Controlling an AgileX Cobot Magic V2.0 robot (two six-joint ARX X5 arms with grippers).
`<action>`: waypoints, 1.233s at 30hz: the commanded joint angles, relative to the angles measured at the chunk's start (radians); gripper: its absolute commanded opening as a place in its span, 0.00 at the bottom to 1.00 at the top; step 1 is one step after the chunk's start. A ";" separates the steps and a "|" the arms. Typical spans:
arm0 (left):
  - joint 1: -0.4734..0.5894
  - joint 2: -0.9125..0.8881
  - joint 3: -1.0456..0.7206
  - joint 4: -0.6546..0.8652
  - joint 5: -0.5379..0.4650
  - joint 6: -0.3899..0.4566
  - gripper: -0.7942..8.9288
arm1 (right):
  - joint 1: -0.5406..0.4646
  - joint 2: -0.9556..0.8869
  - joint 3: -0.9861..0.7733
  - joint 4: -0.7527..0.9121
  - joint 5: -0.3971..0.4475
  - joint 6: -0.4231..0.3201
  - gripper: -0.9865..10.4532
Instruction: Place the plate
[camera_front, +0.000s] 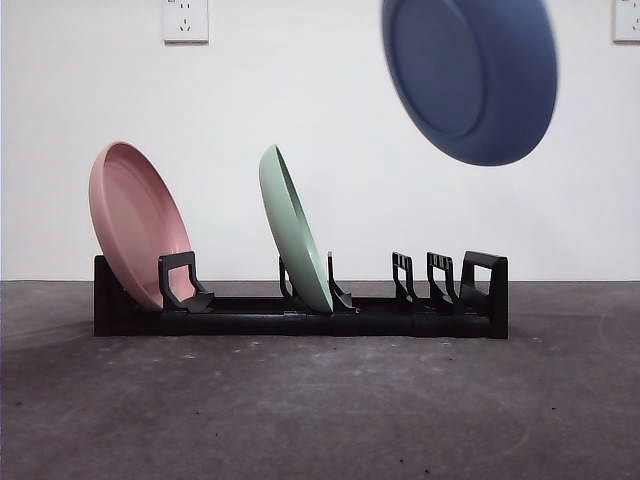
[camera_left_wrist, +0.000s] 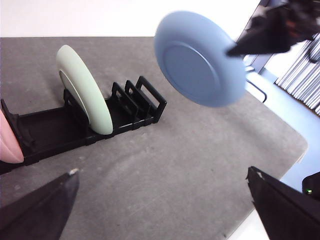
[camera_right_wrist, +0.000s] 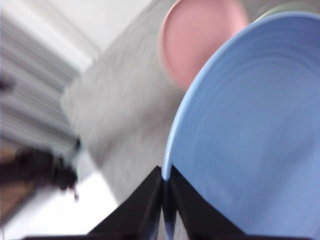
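A blue plate hangs in the air, tilted, above the right end of the black dish rack. My right gripper is shut on its rim, and the blue plate fills much of the right wrist view. From the left wrist I see the same blue plate held from its far side by the right arm. My left gripper is open and holds nothing, high over the table in front of the rack.
A pink plate leans in the rack's left slot and a green plate stands in the middle slot. Several slots at the right end hold nothing. The table edge lies to the right of the rack.
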 joint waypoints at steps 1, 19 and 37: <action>-0.003 0.024 0.022 0.008 -0.003 0.027 0.63 | 0.104 -0.023 0.018 -0.086 0.111 -0.109 0.09; -0.003 0.060 0.022 0.009 -0.003 0.027 0.63 | 0.807 -0.032 -0.333 0.147 0.742 0.094 0.09; -0.003 0.060 0.022 0.015 -0.003 0.027 0.63 | 0.990 0.334 -0.420 0.354 1.081 0.142 0.09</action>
